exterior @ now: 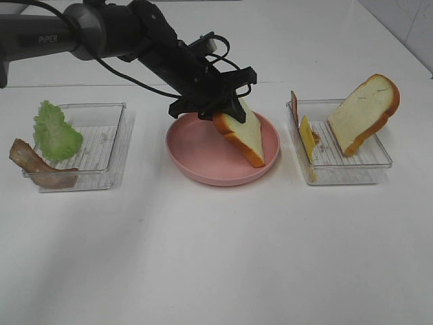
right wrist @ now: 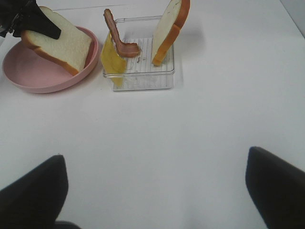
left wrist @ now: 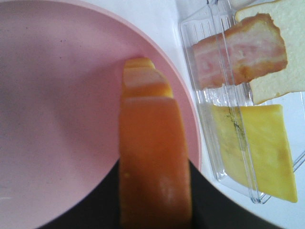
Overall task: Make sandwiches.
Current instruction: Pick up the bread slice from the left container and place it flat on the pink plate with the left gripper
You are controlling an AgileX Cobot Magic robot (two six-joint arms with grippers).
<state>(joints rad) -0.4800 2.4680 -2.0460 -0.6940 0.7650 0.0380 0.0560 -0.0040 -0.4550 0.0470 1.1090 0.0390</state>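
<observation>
At the centre of the high view the left gripper [exterior: 229,108] is clamped on a tilted bread slice [exterior: 245,135], whose low corner is at the right rim of the plate [exterior: 196,169]. I think it is best to bring the slice toward the plate's middle and lay it flat before opening. The right gripper [right wrist: 157,191] has its jaws wide apart.

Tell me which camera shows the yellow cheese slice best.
The left wrist view: it shows the cheese slice close up, broad yellow face toward the camera. The exterior high view shows only a narrow edge-on sliver; the right wrist view shows it small and distant.
</observation>
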